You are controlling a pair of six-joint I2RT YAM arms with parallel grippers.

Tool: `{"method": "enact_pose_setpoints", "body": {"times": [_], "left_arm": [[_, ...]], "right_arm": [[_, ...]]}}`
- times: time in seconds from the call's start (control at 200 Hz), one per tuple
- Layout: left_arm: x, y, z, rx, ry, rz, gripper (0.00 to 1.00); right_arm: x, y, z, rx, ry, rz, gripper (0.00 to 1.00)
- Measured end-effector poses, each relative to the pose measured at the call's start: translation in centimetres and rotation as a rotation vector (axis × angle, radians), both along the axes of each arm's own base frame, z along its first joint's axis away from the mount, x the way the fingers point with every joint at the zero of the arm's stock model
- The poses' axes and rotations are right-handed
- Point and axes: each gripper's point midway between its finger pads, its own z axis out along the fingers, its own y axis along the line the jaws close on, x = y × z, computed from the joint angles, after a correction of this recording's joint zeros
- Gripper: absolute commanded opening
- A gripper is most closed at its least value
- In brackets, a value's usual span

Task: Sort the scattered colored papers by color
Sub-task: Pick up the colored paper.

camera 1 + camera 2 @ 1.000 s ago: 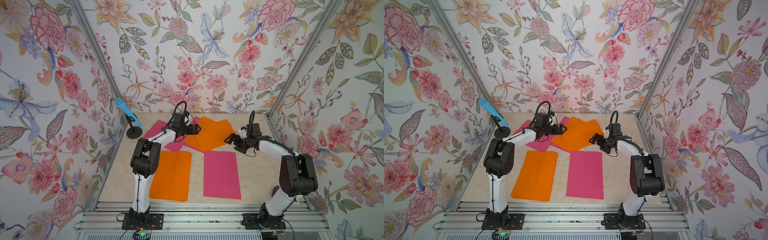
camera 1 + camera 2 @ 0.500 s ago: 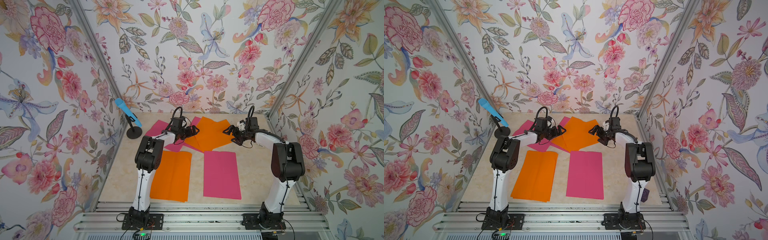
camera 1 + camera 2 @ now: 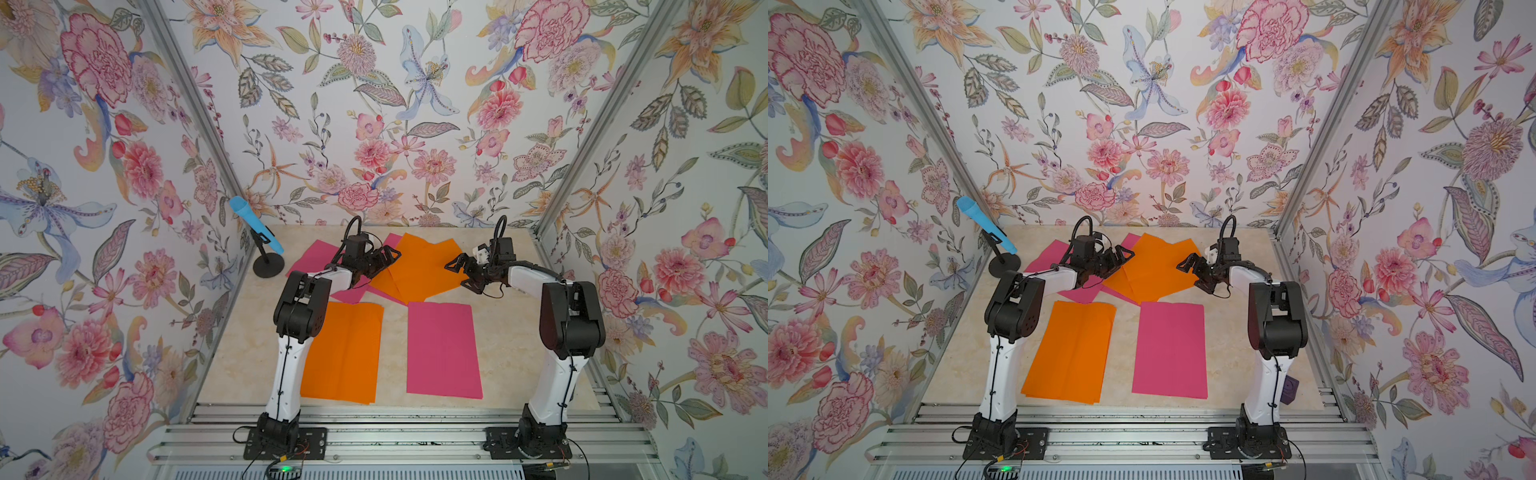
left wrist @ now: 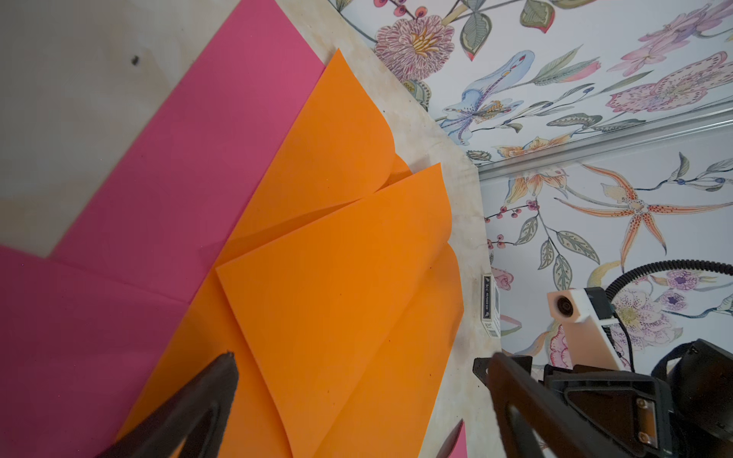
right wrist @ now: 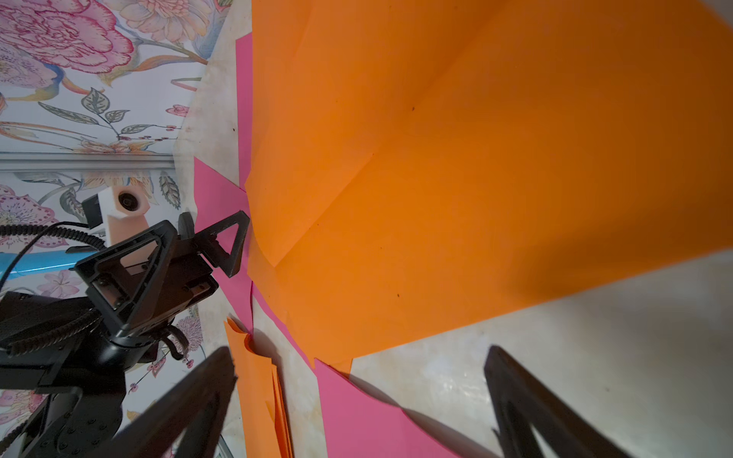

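Note:
The colored papers lie in three groups. An orange sheet (image 3: 343, 351) lies front left and a pink sheet (image 3: 442, 349) front right. At the back, overlapping orange sheets (image 3: 419, 266) (image 4: 337, 285) (image 5: 456, 178) cover pink sheets (image 3: 311, 257) (image 4: 178, 166). My left gripper (image 3: 384, 262) (image 3: 1121, 259) (image 4: 361, 357) stands open over the left side of the orange pile, holding nothing. My right gripper (image 3: 455, 276) (image 3: 1187, 275) (image 5: 359, 351) is open and empty at the pile's right edge, low over the table.
A blue microphone (image 3: 255, 226) on a black stand (image 3: 268, 266) stands at the back left. A small white card (image 4: 491, 305) leans at the right wall's foot. A purple object (image 3: 1289, 388) sits behind the right arm's base. Floral walls close three sides.
The right gripper has shifted slightly toward the back, and its elbow has drawn inward. The left gripper has lowered and turned. Both stay open.

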Motion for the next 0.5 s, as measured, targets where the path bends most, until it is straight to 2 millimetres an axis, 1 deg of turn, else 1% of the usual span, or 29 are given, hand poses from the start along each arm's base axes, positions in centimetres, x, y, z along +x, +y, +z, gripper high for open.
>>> {"method": "enact_pose_setpoints", "body": {"times": [0.175,0.3,0.35,0.5], "left_arm": [[0.1,-0.1,0.0,-0.017,0.006,0.01,1.0],[0.1,-0.3,-0.6,-0.024,0.019,0.012,1.0],[0.0,-0.4,-0.9,-0.025,0.026,0.01,1.0],[0.3,-1.1,-0.9,-0.041,0.02,0.007,1.0]], "right_arm": [[0.2,-0.7,-1.0,0.0,0.021,-0.015,1.0],[0.4,-0.9,-2.5,0.002,0.043,-0.017,1.0],[0.7,-0.8,-2.4,0.013,0.036,-0.014,1.0],[1.0,-0.6,-2.3,0.023,0.028,-0.011,1.0]]}}
